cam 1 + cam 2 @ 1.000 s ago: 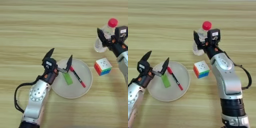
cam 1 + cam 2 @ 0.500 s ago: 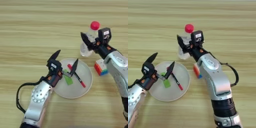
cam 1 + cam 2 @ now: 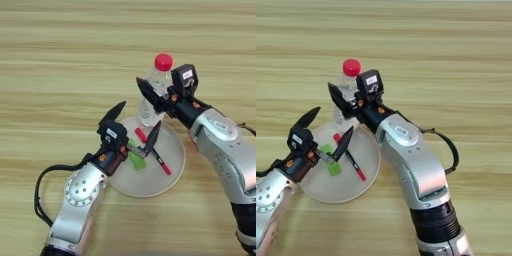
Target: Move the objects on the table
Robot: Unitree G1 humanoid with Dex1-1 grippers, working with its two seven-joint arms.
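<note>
One table, wide, light-brown wood with grain running side to side, is bearing everything listed here; it is by far the largest item.

One plate, round and pale, is serving as the landmark for all places below.

One right gripper is reaching in over the plate's far rim, its fingers pinching the clear bottle around the middle of the body. The bottle is standing upright, long axis vertical, red cap pointing up, its base hanging at or just over the far rim; whether it is touching the plate cannot be told. Held upright like this, it is likely being carried to be set down standing.

One left gripper is hovering over the plate's left half, fingers spread wide and holding nothing, one tip pointing beyond the left rim and the other pointing toward the far rim. It seems to be poised above the small items, ready to take one.

One pen, slim, red and black, is lying flat inside the plate, long axis running diagonally from the far left toward the near right.

One green block, small and rectangular, is lying inside the plate just left of the pen, under the spread fingers.

The puzzle cube is not showing in either view.
</note>
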